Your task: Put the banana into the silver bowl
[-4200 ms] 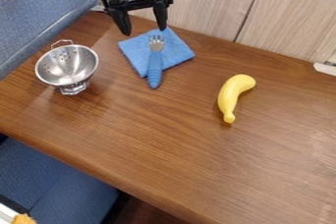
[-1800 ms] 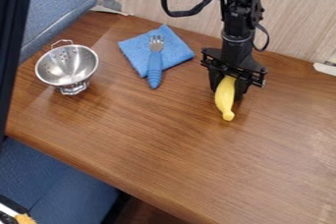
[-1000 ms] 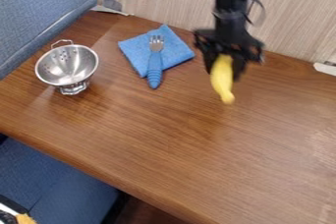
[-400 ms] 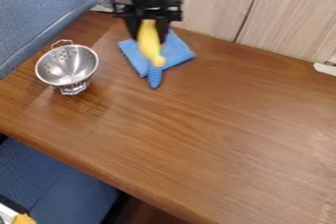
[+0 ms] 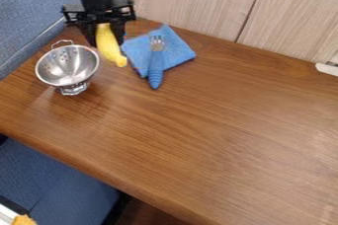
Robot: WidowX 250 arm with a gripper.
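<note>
Yellow curved plastic banana being gripped in black two-finger gripper, being held right of silver perforated metal bowl. Picking apparently done; carrying left and releasing still being needed.

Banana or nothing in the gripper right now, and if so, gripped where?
The gripper holds the yellow banana between its fingers, by the upper part; the lower end hangs free.

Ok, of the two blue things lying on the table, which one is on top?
The fork: silver prongs, ribbed blue handle sticking out past the edge of the cloth, which lies under it.
</note>
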